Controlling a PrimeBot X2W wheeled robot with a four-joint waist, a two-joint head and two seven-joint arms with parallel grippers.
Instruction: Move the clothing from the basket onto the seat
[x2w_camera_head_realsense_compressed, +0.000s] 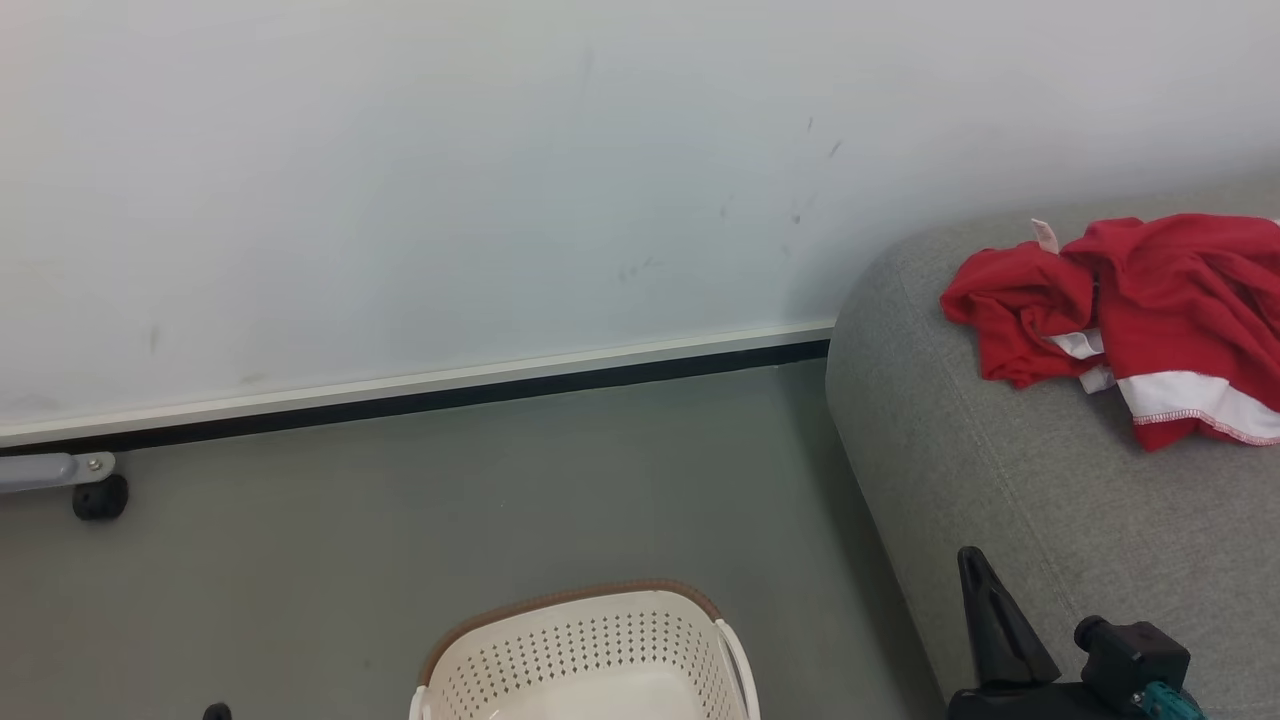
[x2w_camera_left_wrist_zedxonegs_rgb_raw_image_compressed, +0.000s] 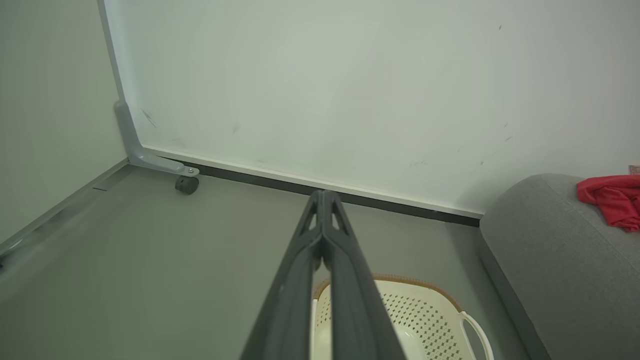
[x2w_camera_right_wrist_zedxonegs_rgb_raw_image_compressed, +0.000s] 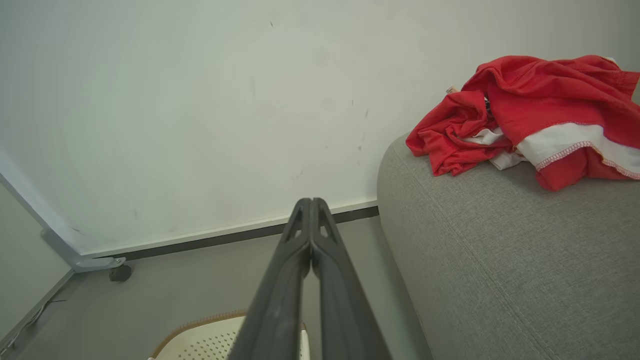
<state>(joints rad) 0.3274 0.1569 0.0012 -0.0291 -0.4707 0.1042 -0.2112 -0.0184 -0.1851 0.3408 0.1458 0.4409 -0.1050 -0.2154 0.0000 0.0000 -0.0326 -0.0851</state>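
Clothing (x2w_camera_head_realsense_compressed: 1130, 310), red with white trim, lies heaped on the grey seat (x2w_camera_head_realsense_compressed: 1000, 500) at the upper right of the head view, well apart from the right gripper (x2w_camera_right_wrist_zedxonegs_rgb_raw_image_compressed: 311, 204) at the lower right, whose fingers are pressed together on nothing. The left gripper (x2w_camera_left_wrist_zedxonegs_rgb_raw_image_compressed: 324, 196) is likewise closed and empty, left of the basket (x2w_camera_left_wrist_zedxonegs_rgb_raw_image_compressed: 425, 310) at bottom centre.

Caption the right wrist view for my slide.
Shut right gripper points toward the wall; red clothing lies heaped on the grey seat.

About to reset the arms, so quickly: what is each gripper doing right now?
Left gripper: closed, holding nothing.
Right gripper: closed, holding nothing.
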